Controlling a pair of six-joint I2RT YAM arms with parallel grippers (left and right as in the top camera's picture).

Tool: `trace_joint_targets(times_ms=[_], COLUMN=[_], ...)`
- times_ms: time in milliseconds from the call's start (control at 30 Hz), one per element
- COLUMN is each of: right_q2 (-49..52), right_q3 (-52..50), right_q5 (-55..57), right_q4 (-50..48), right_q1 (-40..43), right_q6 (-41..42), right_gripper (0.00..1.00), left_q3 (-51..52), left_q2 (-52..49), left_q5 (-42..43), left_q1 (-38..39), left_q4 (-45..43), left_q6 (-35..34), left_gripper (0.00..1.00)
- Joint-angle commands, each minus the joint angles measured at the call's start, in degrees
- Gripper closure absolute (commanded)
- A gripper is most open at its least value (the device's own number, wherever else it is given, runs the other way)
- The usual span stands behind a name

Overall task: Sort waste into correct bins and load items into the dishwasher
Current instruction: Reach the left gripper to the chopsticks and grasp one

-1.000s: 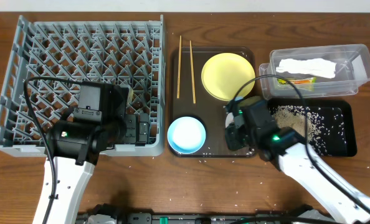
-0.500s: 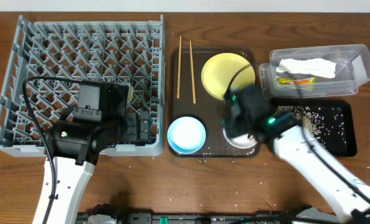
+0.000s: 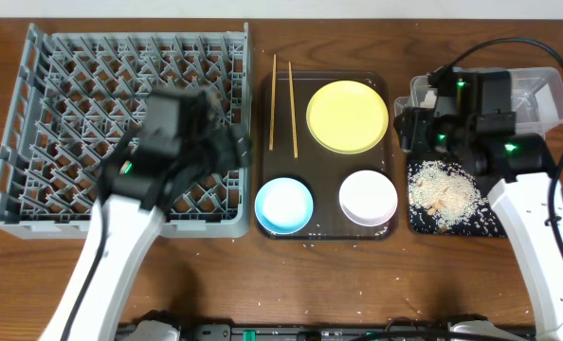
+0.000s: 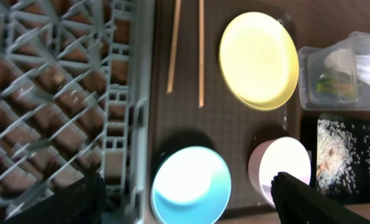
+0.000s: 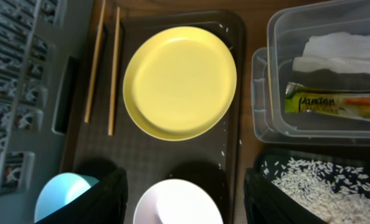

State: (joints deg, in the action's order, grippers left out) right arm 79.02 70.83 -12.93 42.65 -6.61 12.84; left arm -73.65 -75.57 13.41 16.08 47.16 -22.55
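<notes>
On the brown tray lie the chopsticks (image 3: 281, 95), the yellow plate (image 3: 348, 116), the light blue bowl (image 3: 284, 205) and the white bowl (image 3: 368, 197). At the left stands the grey dish rack (image 3: 63, 123), which holds nothing. My left gripper (image 3: 236, 149) hangs open at the rack's right edge, high up. The right gripper (image 3: 410, 128) is open and empty beside the clear tub (image 5: 263, 93), behind and to the right of the white bowl (image 5: 179, 205). Napkin (image 5: 344, 53) and sachet (image 5: 334, 102) lie in the tub. Rice (image 3: 443, 189) lies in the black tray (image 5: 269, 168).
The dark brown serving tray (image 3: 324, 170) sits between the rack and the two bins. Stray rice grains dot its right edge. My right arm covers the left half of the clear tub in the overhead view.
The right gripper opened and let go of the white bowl on the brown tray, then swung back and right to the tub. The left arm moved up toward the rack's right edge.
</notes>
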Motion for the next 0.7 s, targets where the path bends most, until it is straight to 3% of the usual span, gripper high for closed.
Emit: trace_joint_targets(times_ms=[0,167,267,400,433,467,500,567,667], right_q2=[-0.17,-0.17,-0.17,-0.17,-0.17,-0.17,-0.15,-0.2,-0.39], right_q3=[0.55,0.52,0.52,0.52,0.5,0.5,0.48,0.48,0.48], right_q5=[-4.57,-4.44,-1.66,7.13,9.92,12.39,18.14,27.61,24.37], right_q4=[0.5,3.43,5.4,7.43,8.07,8.68,9.92,11.87,12.28], right_q1=[1.07,1.07,1.09,1.46,1.46,1.44,1.53,2.91,8.15], right_q6=[1.77,1.97,1.97,2.97,3.02,2.99,4.02,10.8,11.3], right_gripper=[0.42,0.36,0.31,0.27,0.22,0.08,0.01,0.01,0.01], left_q3=[-10.23,-23.15,-26.01,-25.97,-25.97,-25.97,-25.97,-25.97,-25.97], left_q2=[-9.09,-23.26,-30.03,-33.99,-34.88,-35.58,-37.55,-39.69,-42.56], left_q5=[-5.53,-10.49,-11.54,-11.08,-11.1,-11.13,-11.1,-11.08,-11.1], left_q1=[3.52,7.1,8.17,8.17,8.17,8.17,8.17,8.24,8.28], left_q4=[1.77,5.92,4.15,0.68,-0.57,-1.77,-4.66,-6.19,-7.1], left_q6=[-0.44,3.39,4.59,4.48,4.52,4.55,4.55,4.52,4.55], left_gripper=[0.14,0.14,0.14,0.01,0.02,0.02,0.0,0.06,0.17])
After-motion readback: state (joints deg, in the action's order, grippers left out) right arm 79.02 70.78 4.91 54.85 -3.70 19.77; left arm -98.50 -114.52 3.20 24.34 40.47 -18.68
